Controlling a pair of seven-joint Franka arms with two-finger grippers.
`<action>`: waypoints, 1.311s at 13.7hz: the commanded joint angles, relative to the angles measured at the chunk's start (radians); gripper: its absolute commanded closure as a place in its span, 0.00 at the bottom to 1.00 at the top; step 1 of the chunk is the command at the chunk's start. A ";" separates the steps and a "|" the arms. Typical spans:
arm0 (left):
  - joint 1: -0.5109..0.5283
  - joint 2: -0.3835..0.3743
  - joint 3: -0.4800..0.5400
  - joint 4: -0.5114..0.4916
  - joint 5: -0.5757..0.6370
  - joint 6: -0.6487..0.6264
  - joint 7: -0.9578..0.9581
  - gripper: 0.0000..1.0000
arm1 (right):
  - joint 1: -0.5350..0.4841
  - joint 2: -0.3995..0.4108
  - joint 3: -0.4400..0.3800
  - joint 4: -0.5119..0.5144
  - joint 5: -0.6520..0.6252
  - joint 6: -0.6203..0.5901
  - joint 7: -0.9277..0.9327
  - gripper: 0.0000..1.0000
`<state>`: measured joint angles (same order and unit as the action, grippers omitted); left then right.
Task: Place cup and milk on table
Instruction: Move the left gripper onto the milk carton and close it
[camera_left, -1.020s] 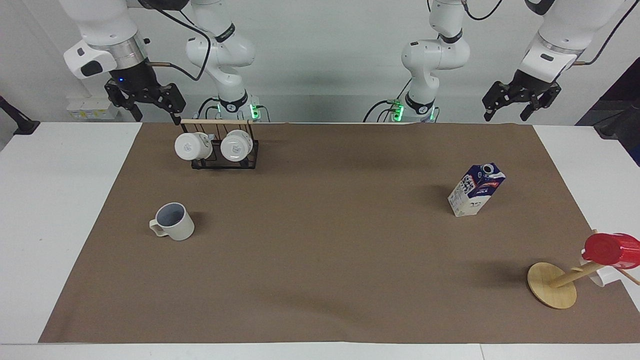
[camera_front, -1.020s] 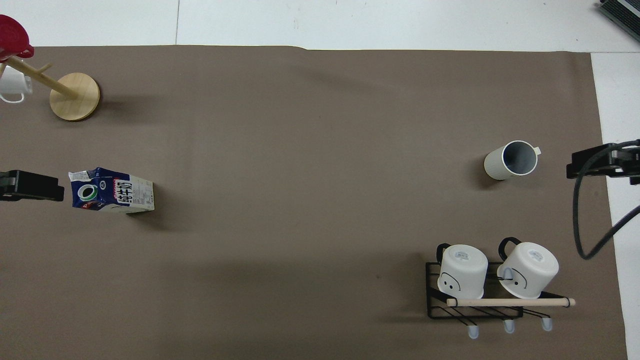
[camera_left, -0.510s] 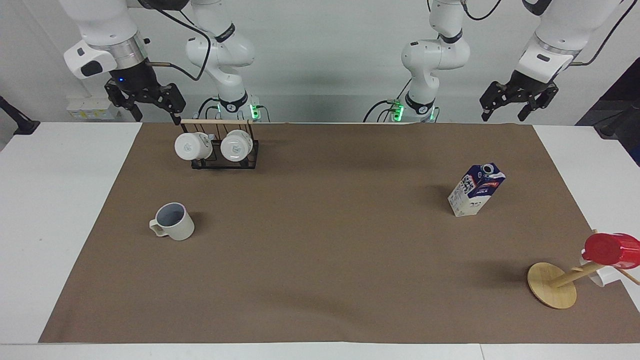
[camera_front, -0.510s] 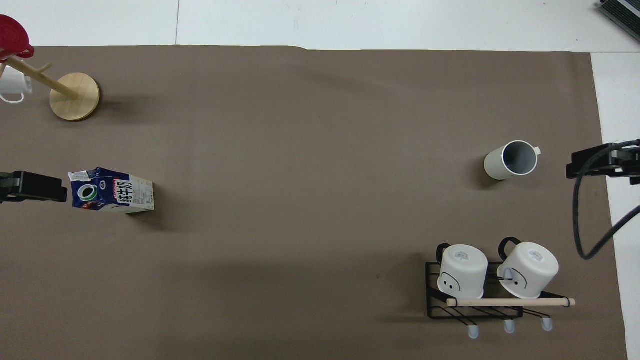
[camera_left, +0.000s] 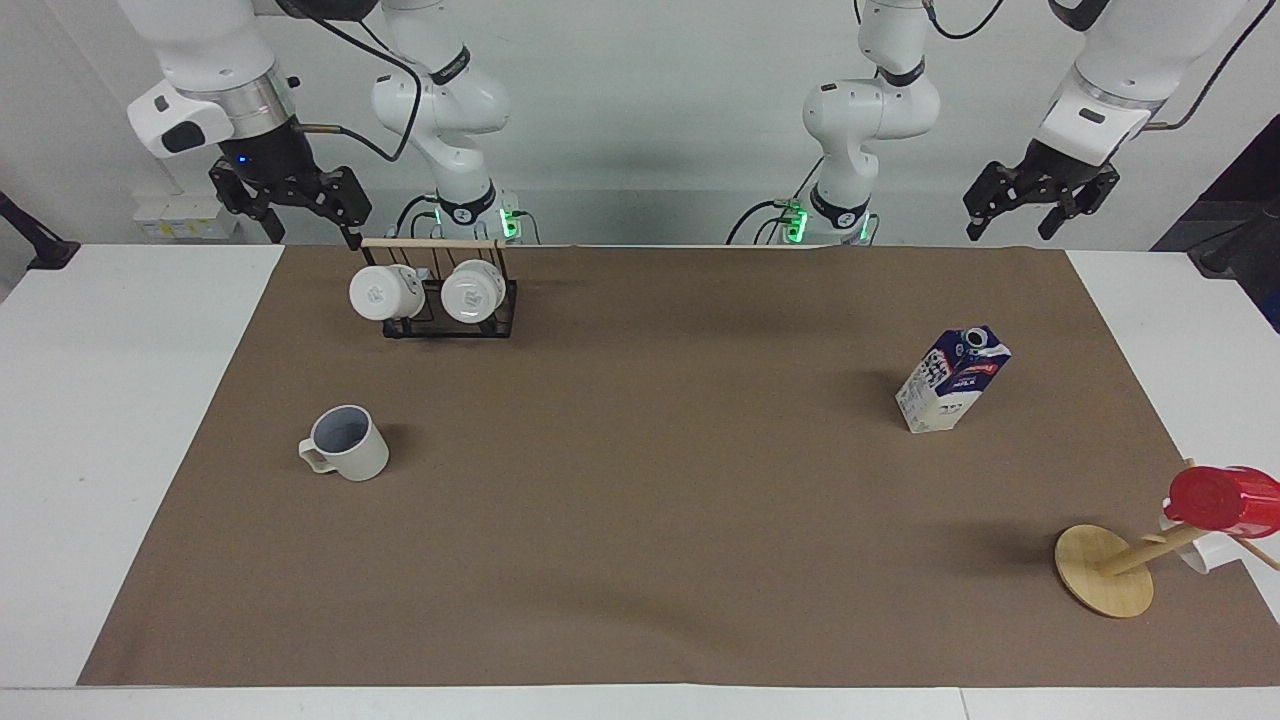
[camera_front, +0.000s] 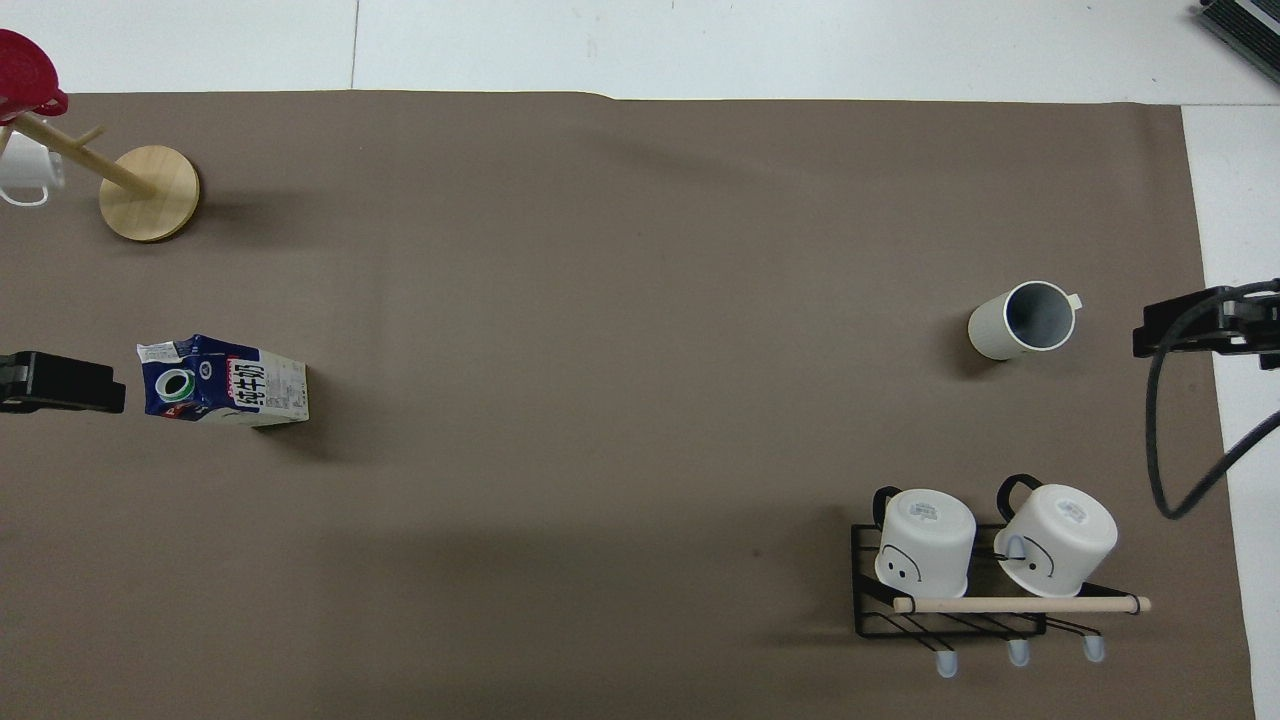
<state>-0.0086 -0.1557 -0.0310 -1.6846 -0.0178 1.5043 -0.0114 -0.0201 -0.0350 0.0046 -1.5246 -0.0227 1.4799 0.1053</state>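
The off-white cup (camera_left: 345, 445) (camera_front: 1022, 320) stands upright on the brown mat (camera_left: 640, 520) of the white table (camera_left: 110, 420), toward the right arm's end, its handle pointing toward that end. The milk (camera_left: 952, 378) (camera_front: 225, 382) carton stands upright on the mat toward the left arm's end. My left gripper (camera_left: 1010, 228) (camera_front: 62, 382) hangs open and empty, high over the milk carton. At the other end my right gripper (camera_left: 312, 232) (camera_front: 1185, 325) is also open and empty, raised high over the off-white cup.
A black rack (camera_left: 450, 318) (camera_front: 950, 615) with two white mugs stands near the robots at the right arm's end. A wooden stand (camera_left: 1105, 572) (camera_front: 150, 192) bearing a red cup (camera_left: 1222, 498) sits at the mat's corner away from the robots, at the left arm's end.
The left gripper has shifted only slightly in the air. Cup, milk and right gripper are where they were.
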 joint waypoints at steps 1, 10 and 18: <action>0.006 -0.031 0.000 -0.041 0.002 0.001 0.004 0.00 | -0.008 -0.022 0.000 -0.025 0.015 0.017 -0.030 0.00; 0.024 -0.041 0.014 -0.058 0.002 0.005 0.034 0.00 | -0.008 -0.022 0.000 -0.025 0.015 0.017 -0.030 0.00; 0.024 -0.050 0.014 -0.075 0.002 0.023 0.034 0.00 | -0.008 -0.028 -0.002 -0.026 0.015 -0.044 -0.033 0.00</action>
<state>0.0050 -0.1706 -0.0127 -1.7154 -0.0178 1.5053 0.0073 -0.0201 -0.0357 0.0044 -1.5250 -0.0227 1.4544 0.1053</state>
